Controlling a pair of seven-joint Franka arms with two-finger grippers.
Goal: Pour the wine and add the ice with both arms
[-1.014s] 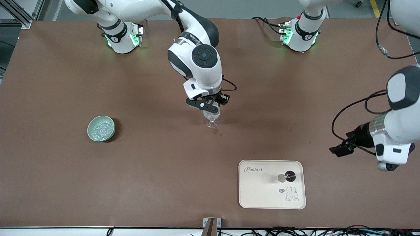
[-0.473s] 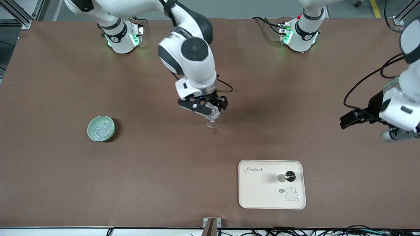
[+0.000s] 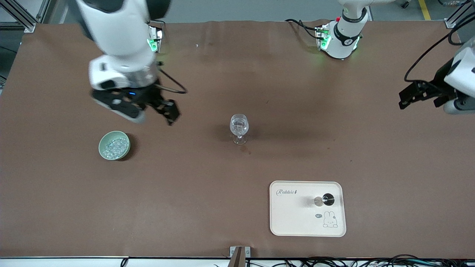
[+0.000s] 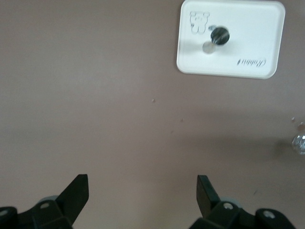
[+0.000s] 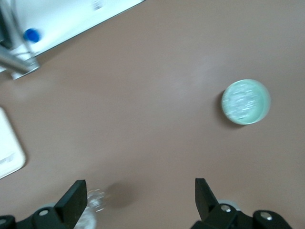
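Clear wine glass [image 3: 239,128] stands alone mid-table.
Right gripper [image 3: 148,111], released, moves up and away from glass; left gripper [image 4: 143,191], released, sees tray [image 4: 248,47].

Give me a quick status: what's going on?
Right gripper open, above table near ice bowl. Left gripper open, moving up. Glass upright mid-table. Nothing in the way.

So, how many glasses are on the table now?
1. The glass stands mid-table, farther from the front camera than the tray. Nothing appears to hide another.
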